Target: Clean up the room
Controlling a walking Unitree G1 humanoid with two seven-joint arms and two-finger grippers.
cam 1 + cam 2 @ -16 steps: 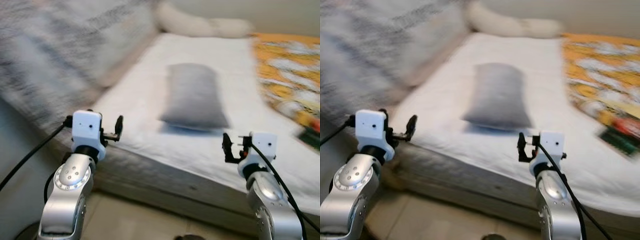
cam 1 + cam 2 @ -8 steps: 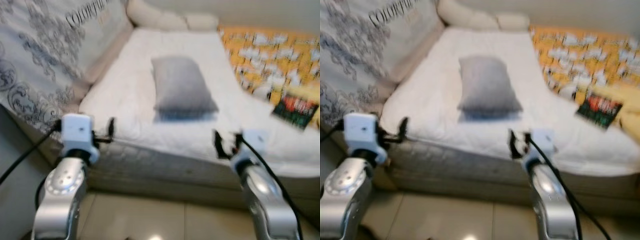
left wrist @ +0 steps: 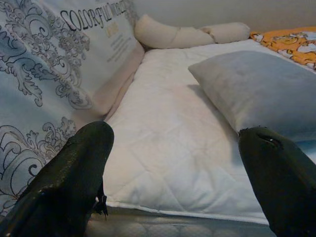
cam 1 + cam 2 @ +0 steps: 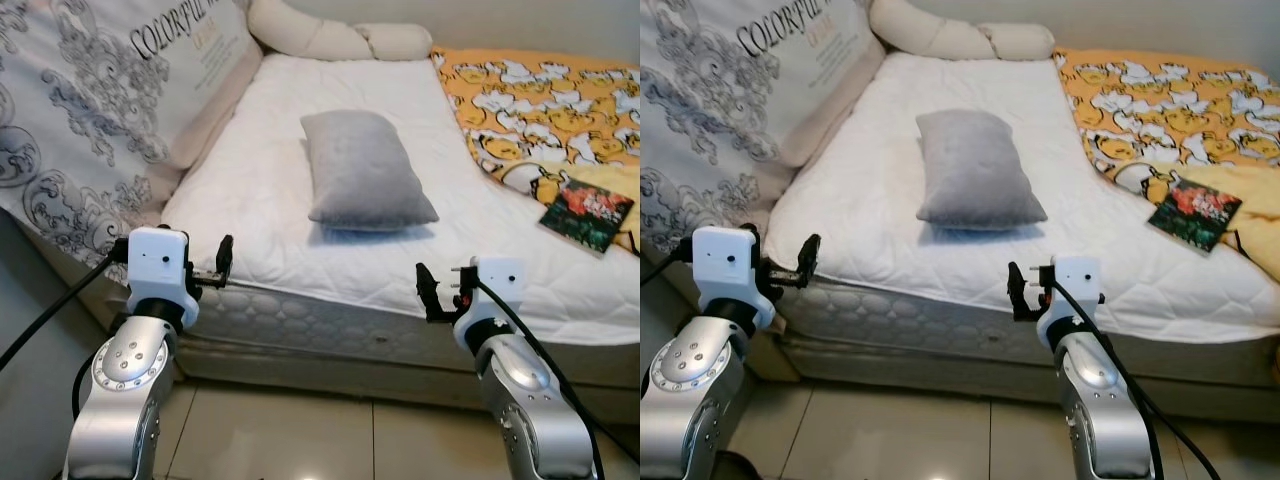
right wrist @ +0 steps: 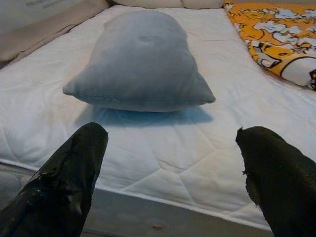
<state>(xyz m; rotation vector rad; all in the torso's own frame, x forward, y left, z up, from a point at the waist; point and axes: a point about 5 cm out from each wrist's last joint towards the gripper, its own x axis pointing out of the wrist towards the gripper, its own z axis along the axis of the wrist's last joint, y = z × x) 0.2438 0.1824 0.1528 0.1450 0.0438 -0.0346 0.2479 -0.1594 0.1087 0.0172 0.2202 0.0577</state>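
A grey pillow (image 4: 366, 170) lies in the middle of the white mattress (image 4: 250, 190); it also appears in the right wrist view (image 5: 140, 61) and the left wrist view (image 3: 256, 94). A dark book (image 4: 588, 212) rests on the bed's right side by an orange duck-print blanket (image 4: 540, 95). My left gripper (image 4: 222, 265) is held up at the bed's near left corner, open and empty (image 3: 175, 136). My right gripper (image 4: 432, 290) is held at the near edge in front of the pillow, open and empty (image 5: 170, 132).
A large patterned cover printed "COLORFUL" (image 4: 100, 110) leans along the bed's left side. A cream bolster (image 4: 330, 38) lies at the head. The mattress's quilted side (image 4: 330, 325) faces me, with beige floor tiles (image 4: 300, 440) below.
The camera has swung and steadied: the blur is gone, the bed sits more squarely ahead and the book is in clear view. Both arms keep the same raised pose.
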